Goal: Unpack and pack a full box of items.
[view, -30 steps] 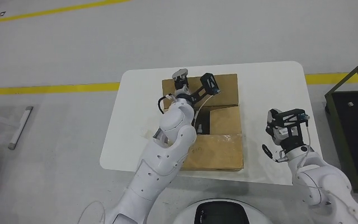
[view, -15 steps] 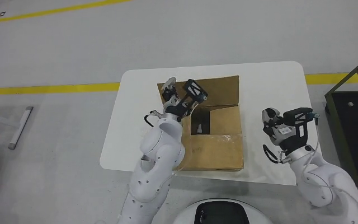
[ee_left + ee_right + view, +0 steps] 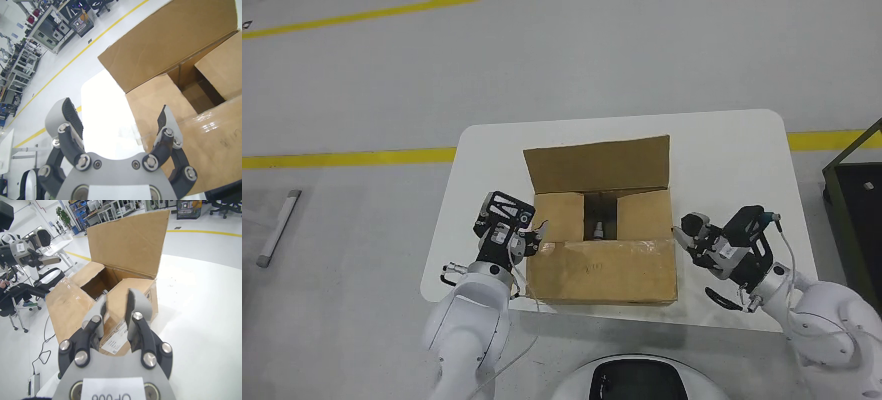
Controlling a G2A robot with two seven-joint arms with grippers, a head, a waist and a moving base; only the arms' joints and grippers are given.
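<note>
The place was recognised as a robotics laboratory set in a large industrial hall. A pale polished floor [image 3: 542, 60] marked with yellow lines [image 3: 342, 157] was seen on all sides. Open metal racks [image 3: 19, 62] loaded with equipment, a glazed cabinet [image 3: 47, 32] and a lit electronics cart [image 3: 81, 20] were ranged along one such line. Office chairs [image 3: 221, 207], shelving with blue bins [image 3: 77, 212], a potted plant [image 3: 61, 214] and a white desk [image 3: 58, 247] were shown farther off. A cable [image 3: 44, 345] and a power brick [image 3: 34, 381] were laid on the floor.
</note>
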